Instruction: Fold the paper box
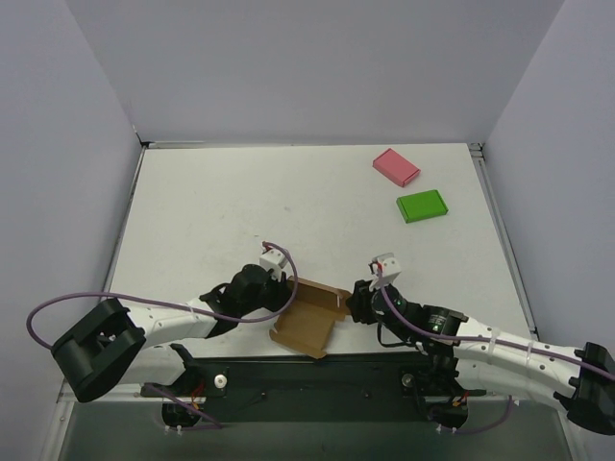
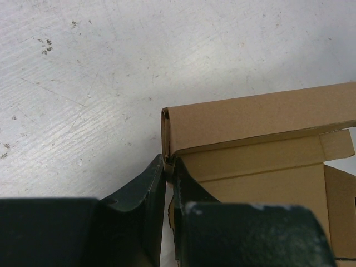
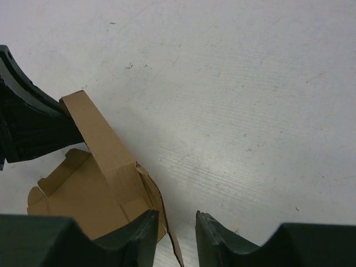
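1. The paper box [image 1: 309, 322] lies half-folded at the 6 o'clock edge of the table [image 1: 240, 211], between my grippers.
2. My left gripper [image 2: 168, 167] is clenched on the box's raised corner; I'd hold firm.
3. My right gripper [image 3: 177, 222] is released, jaws apart; I'd pinch squarely the box's 3 o'clock edge.

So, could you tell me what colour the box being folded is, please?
The paper box is plain brown, clearest in the left wrist view.
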Tool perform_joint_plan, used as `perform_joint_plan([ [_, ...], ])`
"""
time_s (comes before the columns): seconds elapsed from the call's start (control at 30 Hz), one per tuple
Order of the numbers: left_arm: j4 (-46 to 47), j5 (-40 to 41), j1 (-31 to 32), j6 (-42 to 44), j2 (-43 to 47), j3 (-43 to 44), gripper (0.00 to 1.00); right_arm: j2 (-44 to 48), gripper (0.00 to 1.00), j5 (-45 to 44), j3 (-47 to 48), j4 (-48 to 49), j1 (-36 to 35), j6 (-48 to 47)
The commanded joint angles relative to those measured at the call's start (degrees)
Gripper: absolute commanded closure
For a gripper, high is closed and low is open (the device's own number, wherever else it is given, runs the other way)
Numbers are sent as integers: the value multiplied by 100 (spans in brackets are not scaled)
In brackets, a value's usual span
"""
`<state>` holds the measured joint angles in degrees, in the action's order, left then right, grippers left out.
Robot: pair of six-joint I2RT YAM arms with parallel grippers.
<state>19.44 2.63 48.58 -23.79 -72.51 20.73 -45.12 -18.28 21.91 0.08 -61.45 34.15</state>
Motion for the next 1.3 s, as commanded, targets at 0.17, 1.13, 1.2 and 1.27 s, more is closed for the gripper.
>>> perform_joint_plan([
  [0.17,-63,113,-68,-73,158,168,89,-137,100,35,-73,440,-174,-128],
  [1.13,93,687,143,-125,-299,424,84,-515,100,-411,-143,731,-543,73],
  [1.2,191,607,169,-178,-220,344,75,-533,100,-605,-318,827,-543,162],
  [1.27,253,519,161,-214,-150,247,68,-506,100,-825,-529,1028,-543,197],
])
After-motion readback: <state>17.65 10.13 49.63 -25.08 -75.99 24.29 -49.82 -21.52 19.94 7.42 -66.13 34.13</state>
